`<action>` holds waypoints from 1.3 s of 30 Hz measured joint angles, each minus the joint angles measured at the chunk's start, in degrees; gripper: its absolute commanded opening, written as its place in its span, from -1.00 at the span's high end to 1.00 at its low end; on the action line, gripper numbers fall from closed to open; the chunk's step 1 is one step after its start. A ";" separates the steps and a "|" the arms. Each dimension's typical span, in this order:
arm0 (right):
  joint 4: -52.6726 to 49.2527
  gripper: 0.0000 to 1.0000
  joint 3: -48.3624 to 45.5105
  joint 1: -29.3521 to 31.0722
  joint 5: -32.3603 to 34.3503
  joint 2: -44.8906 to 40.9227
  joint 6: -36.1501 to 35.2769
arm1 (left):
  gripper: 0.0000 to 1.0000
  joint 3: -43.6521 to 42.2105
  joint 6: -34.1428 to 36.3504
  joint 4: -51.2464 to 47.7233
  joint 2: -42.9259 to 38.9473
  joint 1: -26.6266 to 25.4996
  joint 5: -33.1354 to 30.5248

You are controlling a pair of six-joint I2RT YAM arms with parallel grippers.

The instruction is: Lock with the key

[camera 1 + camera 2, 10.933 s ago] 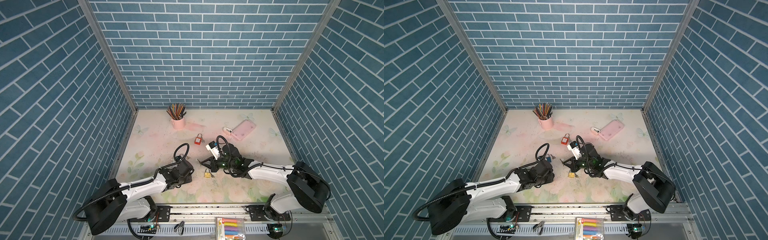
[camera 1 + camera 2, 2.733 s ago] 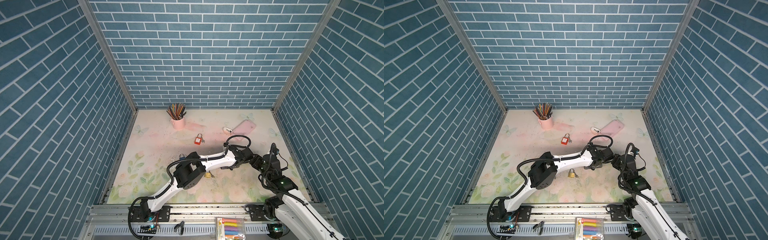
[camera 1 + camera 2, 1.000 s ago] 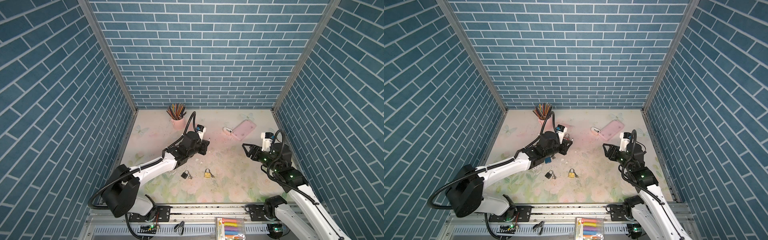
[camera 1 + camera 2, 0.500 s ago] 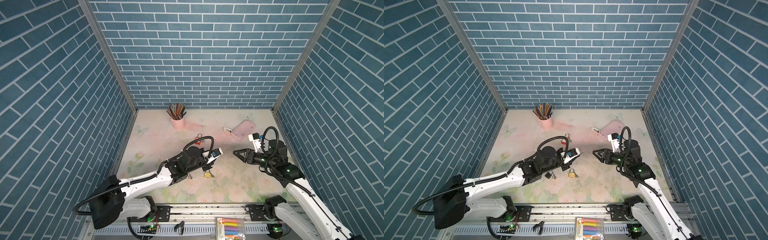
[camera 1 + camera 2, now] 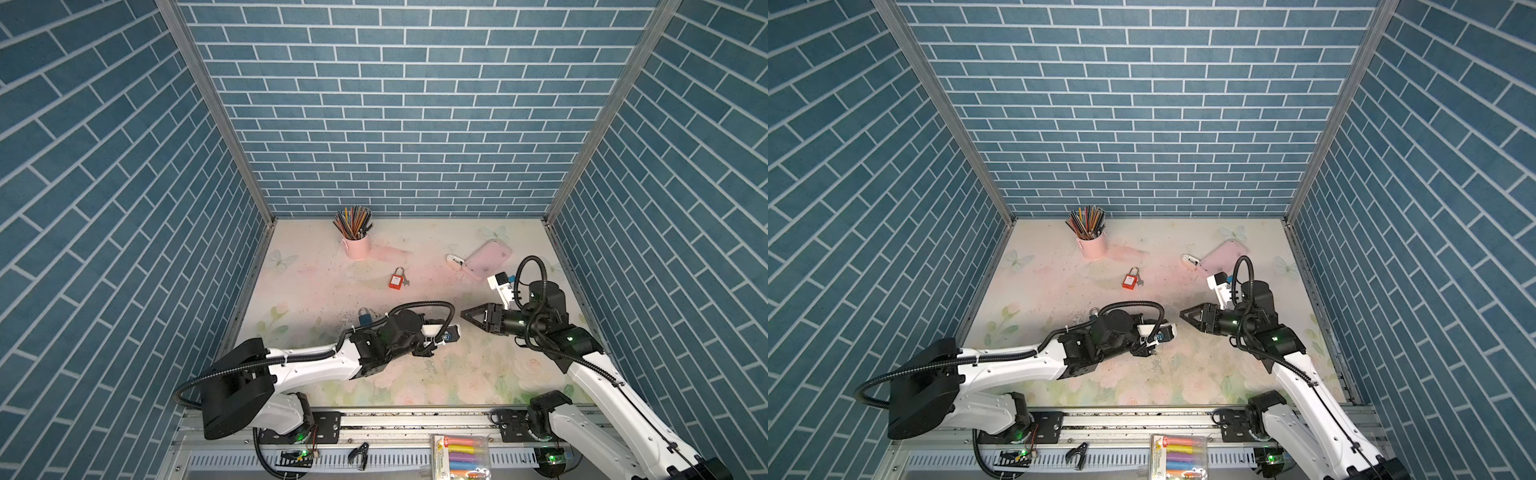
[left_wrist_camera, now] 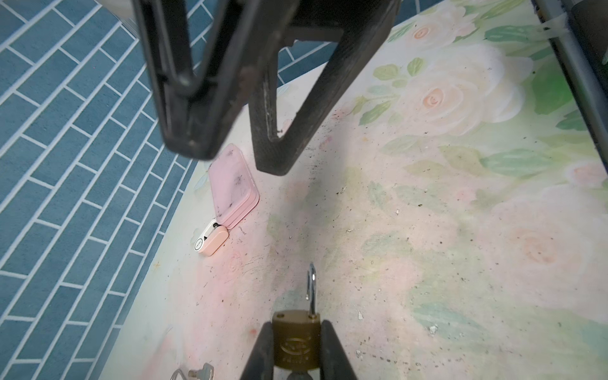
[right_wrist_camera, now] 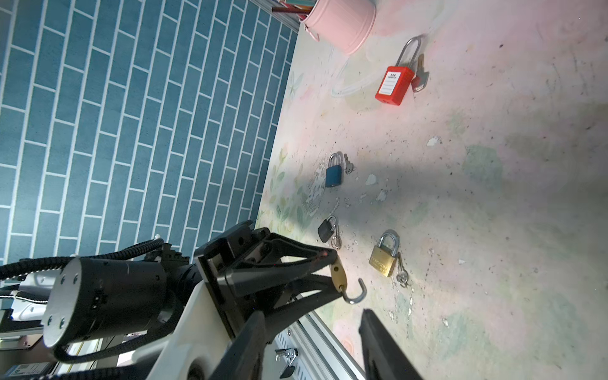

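2 jaws of my left gripper (image 6: 296,324) are clenched on the brass padlock (image 6: 296,342), lifted over the table's (image 5: 415,386) front middle, its hoop (image 6: 312,289) open. My right gripper (image 5: 464,313) faces it, spread and empty. I'd push the hoop squarely home. I cannot tell if a key is inserted. Open room lies between us. A spare padlock (image 7: 383,258) lies below.
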 measured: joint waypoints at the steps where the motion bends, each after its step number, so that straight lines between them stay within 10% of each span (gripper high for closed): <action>1: 0.02 0.04 -0.31 0.22 -0.07 0.07 0.24 | 1.00 0.02 -0.02 0.24 0.07 0.00 -0.24; 39: 10.29 0.76 -4.28 4.33 0.92 8.15 5.09 | 1.00 1.88 0.57 1.38 1.44 -1.62 -2.91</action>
